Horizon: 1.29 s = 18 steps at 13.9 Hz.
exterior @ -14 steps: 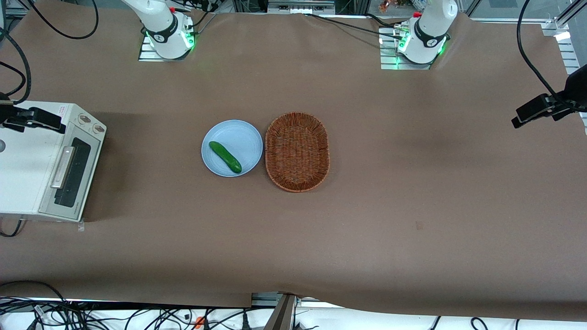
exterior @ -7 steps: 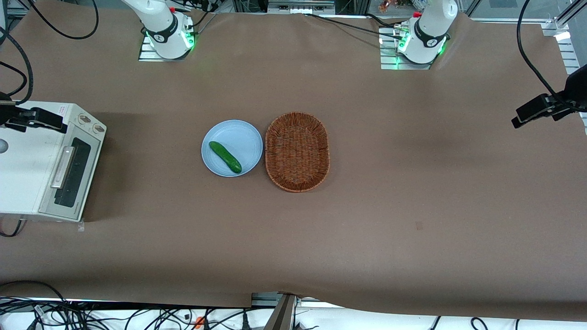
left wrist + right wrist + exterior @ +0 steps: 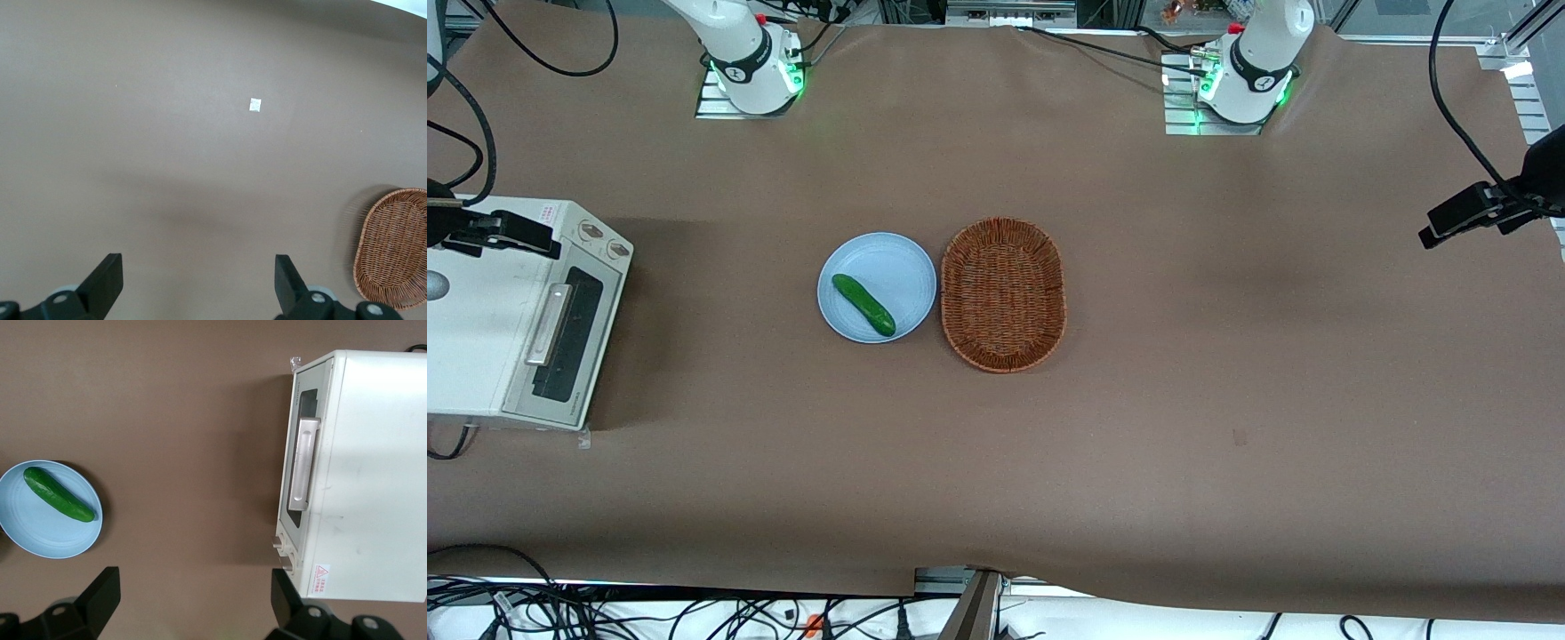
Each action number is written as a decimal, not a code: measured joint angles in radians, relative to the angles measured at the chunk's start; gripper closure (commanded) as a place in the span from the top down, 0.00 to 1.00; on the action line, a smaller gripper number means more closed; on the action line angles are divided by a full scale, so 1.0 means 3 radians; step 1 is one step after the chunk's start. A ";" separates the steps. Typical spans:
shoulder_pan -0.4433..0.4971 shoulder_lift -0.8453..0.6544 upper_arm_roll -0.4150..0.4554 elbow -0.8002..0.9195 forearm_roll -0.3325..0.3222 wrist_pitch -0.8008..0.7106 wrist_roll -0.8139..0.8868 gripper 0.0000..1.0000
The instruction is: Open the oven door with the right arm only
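While the oven door sits shut on the cream toaster oven at the working arm's end of the counter, the gripper hovers high above the bare table beside the oven, fingers spread wide and empty. The door looks stiff and hinged; its silver bar handle, smooth and possibly slippery, is the place to grasp.

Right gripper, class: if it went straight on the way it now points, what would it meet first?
The right gripper, fingers open, hangs high, pointing down. It would probably meet the bare brown tablecloth between the blue plate and the oven door, though depth is unclear.
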 measured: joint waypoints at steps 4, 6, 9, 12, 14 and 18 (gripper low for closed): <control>0.0002 0.0032 0.0004 -0.0009 0.0000 -0.0098 -0.0006 1.00; 0.0013 0.0093 0.0017 -0.0023 0.0000 -0.0182 -0.0006 1.00; 0.0025 0.0241 0.0026 -0.0061 0.0000 -0.0333 -0.0006 1.00; 0.0042 0.0408 0.0026 -0.0126 -0.0001 -0.0439 -0.0006 1.00; 0.0048 0.0523 0.0026 -0.0140 -0.0030 -0.0448 -0.0004 1.00; 0.0047 0.0702 0.0025 -0.0141 -0.0151 -0.0382 -0.0003 0.55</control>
